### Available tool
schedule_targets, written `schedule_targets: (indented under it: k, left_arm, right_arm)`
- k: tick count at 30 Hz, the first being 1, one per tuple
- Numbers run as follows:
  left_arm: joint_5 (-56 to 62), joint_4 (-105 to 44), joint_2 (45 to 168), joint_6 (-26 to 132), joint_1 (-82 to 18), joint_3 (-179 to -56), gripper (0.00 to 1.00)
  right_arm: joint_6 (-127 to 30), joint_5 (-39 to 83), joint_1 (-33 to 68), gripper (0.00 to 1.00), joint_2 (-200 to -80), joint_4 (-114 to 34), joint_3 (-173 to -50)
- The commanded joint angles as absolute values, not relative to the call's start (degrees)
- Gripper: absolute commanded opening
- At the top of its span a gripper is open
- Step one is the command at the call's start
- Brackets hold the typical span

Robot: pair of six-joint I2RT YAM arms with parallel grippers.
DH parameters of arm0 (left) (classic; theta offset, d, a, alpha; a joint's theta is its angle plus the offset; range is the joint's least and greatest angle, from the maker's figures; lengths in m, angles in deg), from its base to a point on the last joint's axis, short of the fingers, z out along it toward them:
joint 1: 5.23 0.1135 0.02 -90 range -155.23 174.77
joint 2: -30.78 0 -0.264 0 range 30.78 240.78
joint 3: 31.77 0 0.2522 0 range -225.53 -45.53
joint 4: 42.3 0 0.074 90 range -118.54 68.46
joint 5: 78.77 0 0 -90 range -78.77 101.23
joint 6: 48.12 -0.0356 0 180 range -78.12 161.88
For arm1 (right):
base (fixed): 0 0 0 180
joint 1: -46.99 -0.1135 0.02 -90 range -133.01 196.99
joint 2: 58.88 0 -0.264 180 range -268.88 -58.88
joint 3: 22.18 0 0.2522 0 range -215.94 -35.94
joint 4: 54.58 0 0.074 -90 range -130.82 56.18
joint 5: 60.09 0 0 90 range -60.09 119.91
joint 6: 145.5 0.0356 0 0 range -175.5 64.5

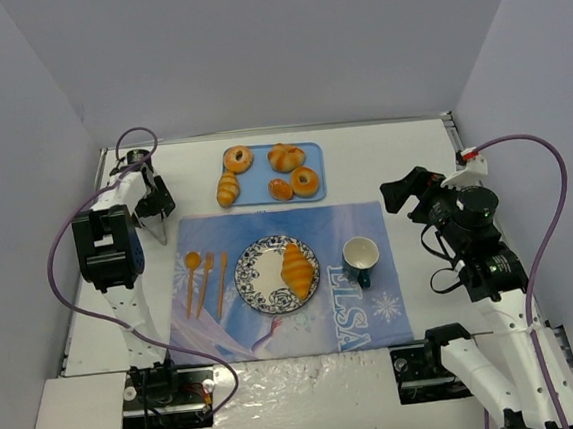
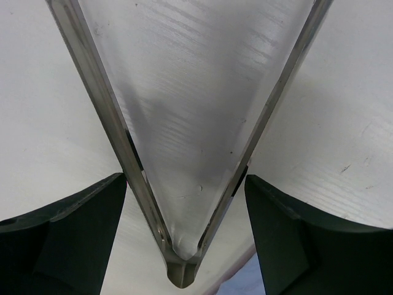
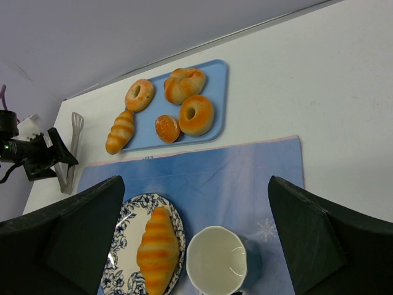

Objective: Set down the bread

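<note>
The bread (image 1: 296, 269) (image 3: 158, 249), a golden-orange ridged croissant shape, lies on the right half of the blue-patterned plate (image 1: 257, 273) (image 3: 126, 246). No gripper touches it. My left gripper (image 1: 155, 208) (image 2: 185, 184) is open at the table's left side, its dark fingers (image 2: 73, 227) standing apart on either side of metal tongs (image 2: 184, 123) (image 3: 72, 147) that rest on the white table. My right gripper (image 1: 405, 192) (image 3: 195, 190) hangs open and empty at the right, above the mat, looking down on the plate and cup.
A blue tray (image 1: 314, 164) (image 3: 216, 86) at the back holds doughnuts, rolls and a small horn-shaped bread (image 1: 228, 189). A teal cup (image 1: 361, 258) (image 3: 224, 261) stands right of the plate. Orange cutlery (image 1: 207, 277) lies left of it on the blue placemat (image 1: 267, 226).
</note>
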State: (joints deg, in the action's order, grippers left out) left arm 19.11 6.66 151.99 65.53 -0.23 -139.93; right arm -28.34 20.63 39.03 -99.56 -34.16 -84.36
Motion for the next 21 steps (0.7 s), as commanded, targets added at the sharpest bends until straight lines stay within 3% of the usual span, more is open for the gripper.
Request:
schedule_targets:
  k: [1, 14, 21]
  left_arm:
    - [19.70, 5.09, 147.30, 66.42, 0.31, -142.36, 0.75]
    - [17.02, 7.08, 132.09, 65.93, -0.47, -143.31, 0.76]
    - [16.75, 10.04, 118.41, 62.38, -12.02, -142.56, 0.79]
  right_arm:
    - [-28.90, 20.00, 39.08, 1.00, -99.12, -38.15, -85.79]
    - [-29.31, 20.16, 39.03, 1.00, -99.14, -37.92, -86.21]
    - [-29.22, 19.72, 39.08, 1.00, -98.79, -37.74, -87.25]
